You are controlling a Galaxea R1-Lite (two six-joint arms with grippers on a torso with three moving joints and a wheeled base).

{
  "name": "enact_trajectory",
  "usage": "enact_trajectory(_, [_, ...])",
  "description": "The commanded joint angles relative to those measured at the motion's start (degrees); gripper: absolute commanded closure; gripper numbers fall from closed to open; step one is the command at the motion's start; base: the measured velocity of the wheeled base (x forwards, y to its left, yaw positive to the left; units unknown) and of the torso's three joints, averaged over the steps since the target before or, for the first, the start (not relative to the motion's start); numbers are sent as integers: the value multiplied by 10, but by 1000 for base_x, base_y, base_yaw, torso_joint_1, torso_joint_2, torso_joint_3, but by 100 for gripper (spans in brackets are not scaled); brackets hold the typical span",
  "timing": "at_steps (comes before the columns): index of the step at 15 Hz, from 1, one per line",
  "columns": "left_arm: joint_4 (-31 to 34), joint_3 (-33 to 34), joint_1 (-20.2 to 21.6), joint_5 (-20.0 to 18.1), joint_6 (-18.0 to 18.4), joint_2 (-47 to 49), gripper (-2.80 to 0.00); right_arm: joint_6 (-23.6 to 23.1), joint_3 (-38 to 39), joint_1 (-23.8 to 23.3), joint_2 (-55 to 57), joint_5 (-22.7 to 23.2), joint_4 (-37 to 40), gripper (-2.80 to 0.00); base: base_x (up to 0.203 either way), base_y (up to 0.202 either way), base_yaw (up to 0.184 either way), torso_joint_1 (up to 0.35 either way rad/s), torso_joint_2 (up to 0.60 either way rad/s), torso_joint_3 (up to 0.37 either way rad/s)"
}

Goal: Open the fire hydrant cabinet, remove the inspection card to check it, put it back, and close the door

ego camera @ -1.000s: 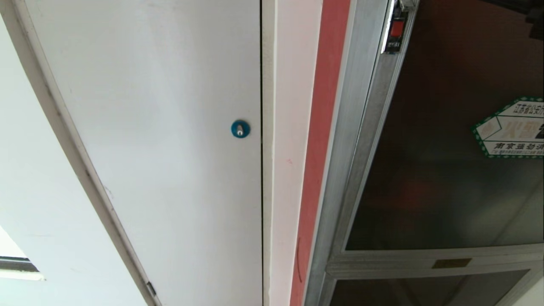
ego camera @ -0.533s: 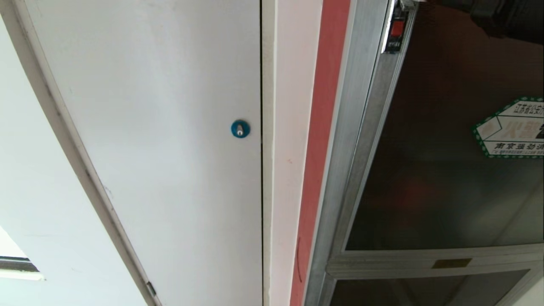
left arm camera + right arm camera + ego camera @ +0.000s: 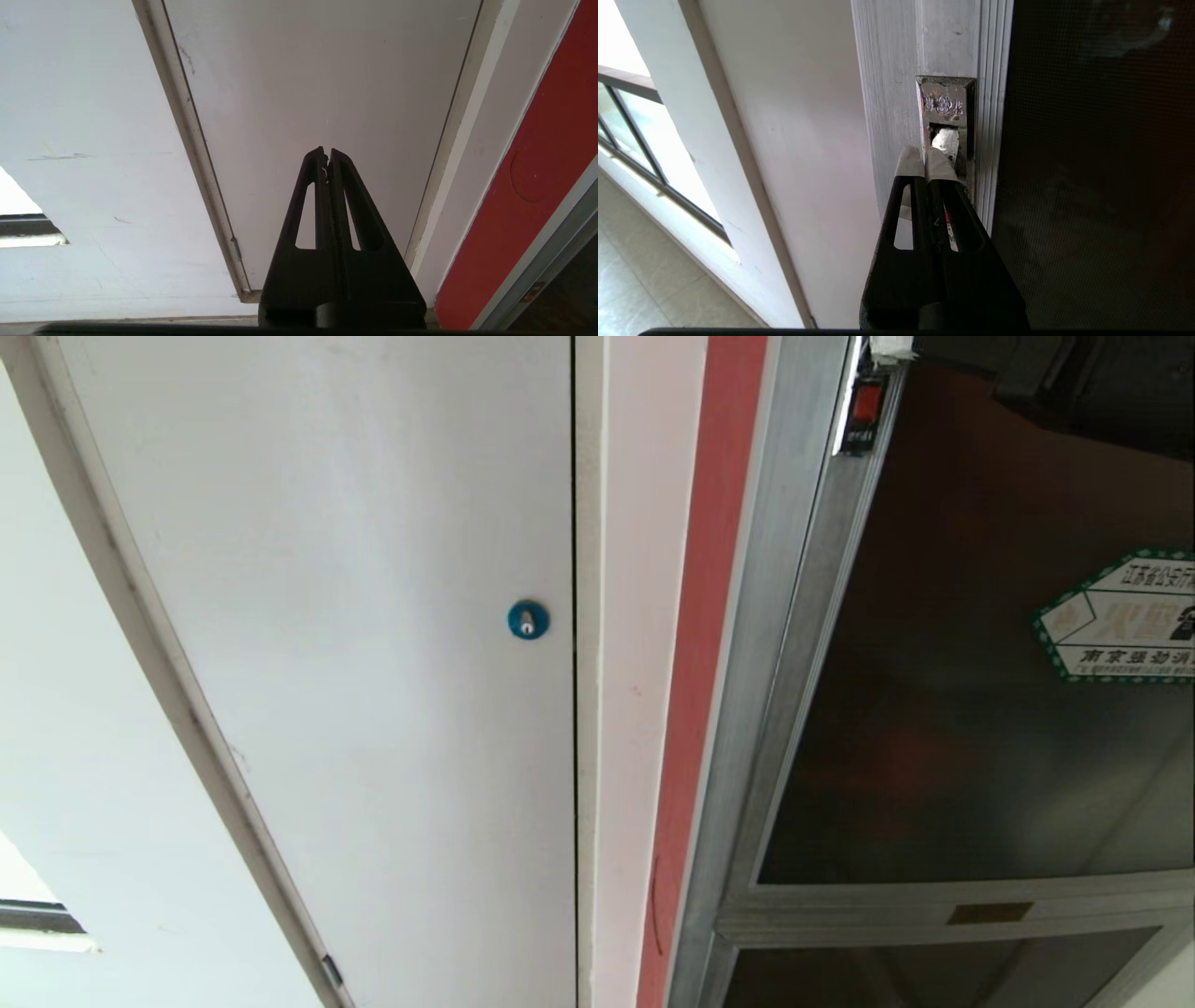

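Over the last second the right arm had come into the top right corner of the head view, where a second earlier only a dark sliver showed, and the door [image 3: 980, 709] of the fire hydrant cabinet [image 3: 784, 644] appeared to have shifted slightly: its red latch [image 3: 864, 406] and the green-bordered hexagonal sticker [image 3: 1120, 616] both sat a little further left than before, while the white door with the blue round lock [image 3: 528, 619] had not moved at all. In the right wrist view the right gripper [image 3: 927, 156] was pressed shut with nothing between its taped fingertips [image 3: 941, 163], and those tips lay against the metal latch plate [image 3: 945, 100] set into the silver frame, at or just in front of its recess; whether they had actually hooked the catch could not be made out from this angle. That small shift suggested the door had begun to give, so the opening step was probably under way but far from finished, since the dark glass panel lay nearly flush with its frame. The inspection card was not visible anywhere; presumably it was inside, behind the tinted glass. The left gripper [image 3: 327, 151] hung parked and closed, empty, facing the white door.
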Motion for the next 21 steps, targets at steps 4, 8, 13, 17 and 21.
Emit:
enact_trajectory(4, [0,7,0,0,0,0,0,1,13,-4,5,-1,1,0,0,0,0,0,0,0])
enact_trajectory(8, [0,7,0,0,0,0,0,1,14,-12,10,-1,1,0,0,0,0,0,0,0])
enact_trajectory(13, [0,7,0,0,0,0,0,0,14,-19,23,-1,1,0,0,0,0,0,0,0])
enact_trajectory(17, [0,7,0,0,0,0,0,0,11,-31,35,-1,1,0,0,0,0,0,0,0])
enact_trajectory(21, [0,7,0,0,0,0,0,1,11,-39,41,0,1,0,0,0,0,0,0,0])
